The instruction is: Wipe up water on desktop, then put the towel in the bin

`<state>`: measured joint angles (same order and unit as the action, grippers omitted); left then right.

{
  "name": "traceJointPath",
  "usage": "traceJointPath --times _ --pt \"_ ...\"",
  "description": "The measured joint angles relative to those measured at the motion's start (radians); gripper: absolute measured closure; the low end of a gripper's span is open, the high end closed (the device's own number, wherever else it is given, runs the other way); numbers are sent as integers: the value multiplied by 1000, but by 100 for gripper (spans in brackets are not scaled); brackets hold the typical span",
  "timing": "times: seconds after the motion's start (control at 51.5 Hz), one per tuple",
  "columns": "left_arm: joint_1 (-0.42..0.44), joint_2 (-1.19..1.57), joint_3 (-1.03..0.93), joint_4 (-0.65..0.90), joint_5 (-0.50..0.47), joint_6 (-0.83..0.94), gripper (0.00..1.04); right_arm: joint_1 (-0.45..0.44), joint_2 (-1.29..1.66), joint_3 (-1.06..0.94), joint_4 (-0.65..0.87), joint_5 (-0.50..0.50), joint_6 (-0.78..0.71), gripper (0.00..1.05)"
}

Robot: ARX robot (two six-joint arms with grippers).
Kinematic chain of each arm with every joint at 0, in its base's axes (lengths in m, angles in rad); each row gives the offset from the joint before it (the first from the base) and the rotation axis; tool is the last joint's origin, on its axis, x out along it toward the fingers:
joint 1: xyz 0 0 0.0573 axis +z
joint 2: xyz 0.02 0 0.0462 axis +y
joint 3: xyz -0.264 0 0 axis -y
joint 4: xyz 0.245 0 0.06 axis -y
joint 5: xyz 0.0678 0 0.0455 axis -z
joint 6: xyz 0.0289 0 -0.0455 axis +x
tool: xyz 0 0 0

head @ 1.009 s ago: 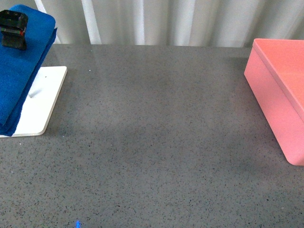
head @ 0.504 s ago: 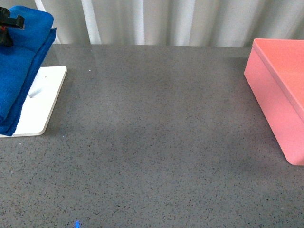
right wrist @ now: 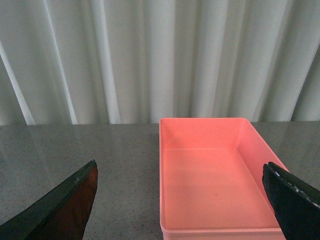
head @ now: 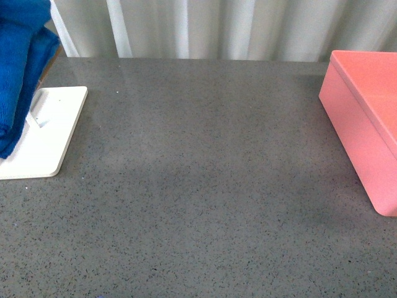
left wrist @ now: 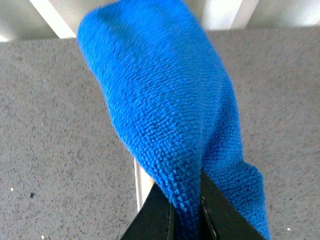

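Observation:
The blue towel (head: 17, 74) hangs in folds at the far left of the front view, over the white rack base; its top runs out of the picture. In the left wrist view my left gripper (left wrist: 186, 210) is shut on the towel (left wrist: 160, 110), a fold pinched between the black fingers. No gripper shows in the front view. The pink bin (head: 366, 124) stands on the right of the grey speckled desktop (head: 205, 174). In the right wrist view my right gripper (right wrist: 182, 200) is open, its fingers spread wide, with the empty bin (right wrist: 215, 185) below and ahead. No water is visible on the desktop.
A white rack base plate (head: 46, 133) lies at the left edge of the desktop, under the towel. White pleated curtains (head: 217, 28) close off the back.
The towel has risen, its lower edge lifting off the white plate and its top leaving the picture. The black left gripper seen on it earlier has gone out of the front view.

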<state>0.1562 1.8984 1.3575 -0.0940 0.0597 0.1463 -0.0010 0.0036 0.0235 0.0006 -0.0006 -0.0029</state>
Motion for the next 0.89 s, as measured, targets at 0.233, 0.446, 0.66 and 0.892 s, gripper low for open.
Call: traceJointPath --times 0.233,0.446,0.66,0.892 --pt "-34 -223 -97 46 228 -119 100 0 0 0 0 0 0 7" --pt "-184 -452 -323 252 379 -311 100 0 0 0 0 0 0 7" --pt "-380 -516 -426 332 357 -420 100 0 0 0 0 0 0 7" --pt "-503 -509 -438 366 304 -469 100 0 0 0 0 0 0 7"
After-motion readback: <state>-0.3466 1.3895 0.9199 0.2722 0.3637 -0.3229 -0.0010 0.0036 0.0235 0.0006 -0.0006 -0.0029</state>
